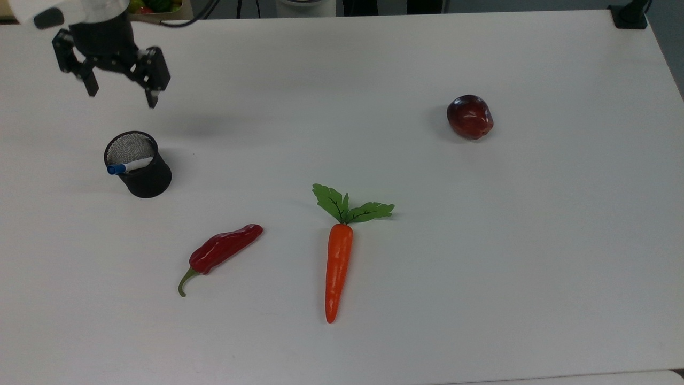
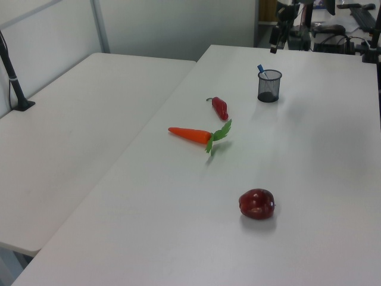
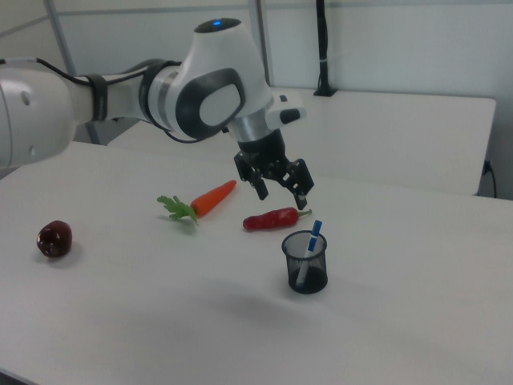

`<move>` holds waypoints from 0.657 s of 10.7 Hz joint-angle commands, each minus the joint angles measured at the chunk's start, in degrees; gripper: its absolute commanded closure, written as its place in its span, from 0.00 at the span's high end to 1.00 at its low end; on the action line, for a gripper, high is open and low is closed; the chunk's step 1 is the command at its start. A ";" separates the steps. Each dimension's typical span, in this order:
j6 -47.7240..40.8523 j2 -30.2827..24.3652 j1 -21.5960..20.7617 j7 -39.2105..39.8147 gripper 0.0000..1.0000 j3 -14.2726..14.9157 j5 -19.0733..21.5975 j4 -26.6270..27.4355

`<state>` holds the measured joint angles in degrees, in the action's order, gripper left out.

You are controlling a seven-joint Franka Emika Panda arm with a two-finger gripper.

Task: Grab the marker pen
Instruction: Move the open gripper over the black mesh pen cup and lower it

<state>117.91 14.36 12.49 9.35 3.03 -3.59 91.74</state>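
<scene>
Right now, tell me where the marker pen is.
The marker pen stands tilted inside the black mesh cup on the top view's left, blue cap poking over the rim. The open gripper hangs above it, and the red chili lies nearest.

In the top view, the marker pen (image 1: 128, 165) is seen standing in the mesh cup (image 1: 139, 166) at left (leaning against its rim). The pepper (image 1: 222, 251) and carrot (image 1: 337, 267) are placed lower centre, the apple (image 1: 469, 116) upper right, the pincer (image 1: 122, 95) upper left of the tabletop (image 1: 534, 240).

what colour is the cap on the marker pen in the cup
Blue. The marker pen has a blue cap on a white barrel, clearest in the top view, leaning in the black mesh cup.
</scene>
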 commanded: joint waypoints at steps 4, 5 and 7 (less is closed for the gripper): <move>13.28 8.12 1.57 0.32 0.67 -0.13 0.86 -0.68; 15.13 9.18 1.57 0.24 0.58 -0.13 0.86 -0.60; 17.34 10.07 1.57 0.23 0.46 -0.13 0.86 -0.34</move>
<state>132.90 23.54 14.12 9.34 2.97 -3.54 91.68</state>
